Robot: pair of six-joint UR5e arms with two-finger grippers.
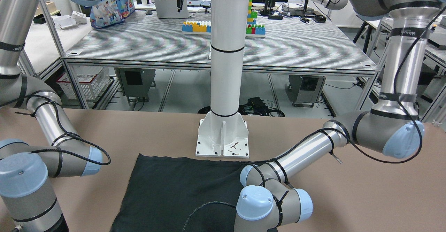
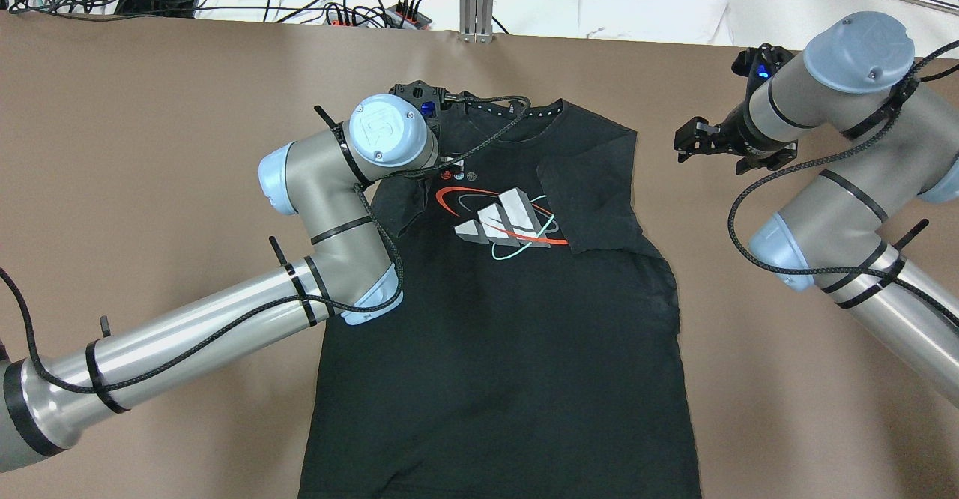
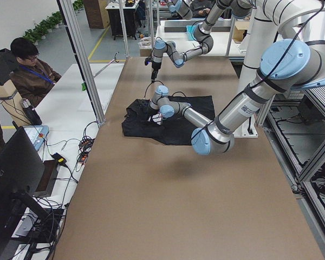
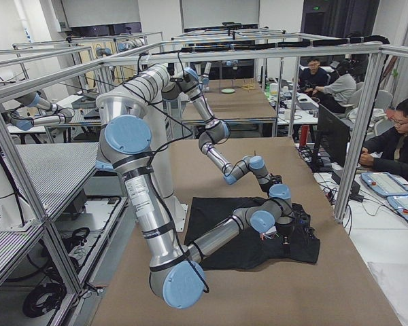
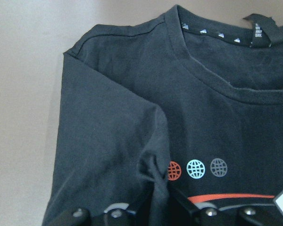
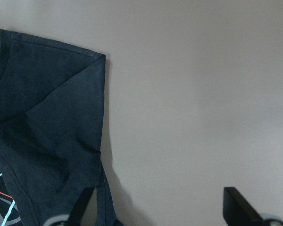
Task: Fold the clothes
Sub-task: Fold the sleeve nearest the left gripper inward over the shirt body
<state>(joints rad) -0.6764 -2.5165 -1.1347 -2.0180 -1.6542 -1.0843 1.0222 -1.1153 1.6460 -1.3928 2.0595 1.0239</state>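
The clothes are a black T-shirt with a printed chest logo, lying flat on the brown table, collar away from the robot. Both sleeves are turned in over the chest. My left gripper is low over the shirt's left shoulder beside the logo. In the left wrist view the gripper pinches a pucker of the folded sleeve. My right gripper hovers open over bare table, right of the folded right sleeve, its fingers wide apart and holding nothing.
The white pillar's base plate stands at the shirt's hem. Cables and power strips lie past the far table edge. A person sits beside the table near a monitor. Bare brown table flanks the shirt.
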